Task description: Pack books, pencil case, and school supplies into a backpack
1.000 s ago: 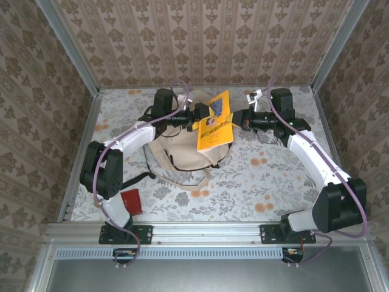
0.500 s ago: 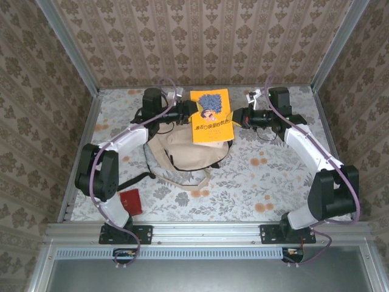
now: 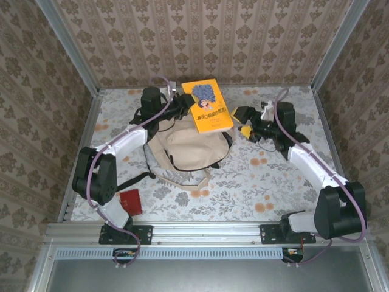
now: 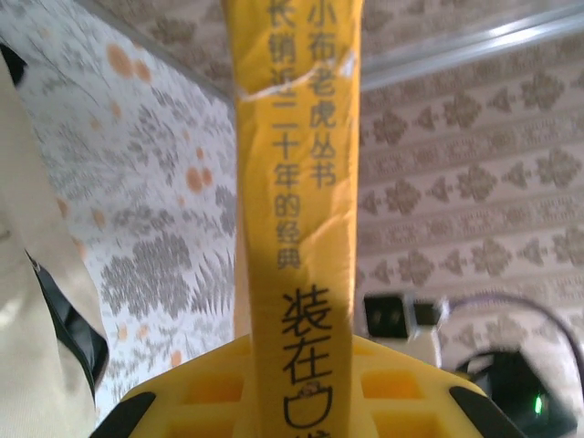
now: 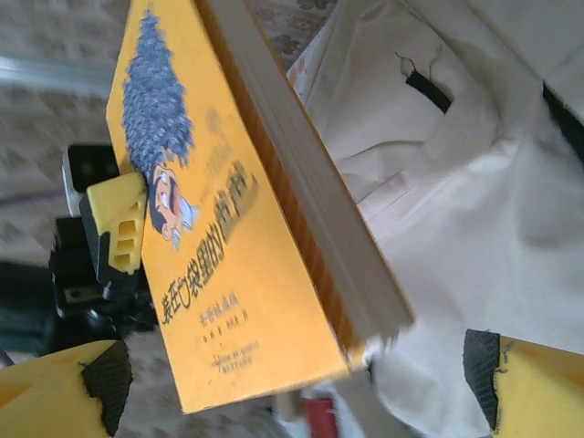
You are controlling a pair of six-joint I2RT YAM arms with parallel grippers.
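Book, pinched at its spine by left fingers at backpack's 12 o'clock, could swing loose with right fingers open.

The yellow book, cartoon on its cover, hangs tilted with its spine edge pinched in the left gripper. The cream backpack lies slumped just beneath that gripper. The small red square lies flat, well apart from it.
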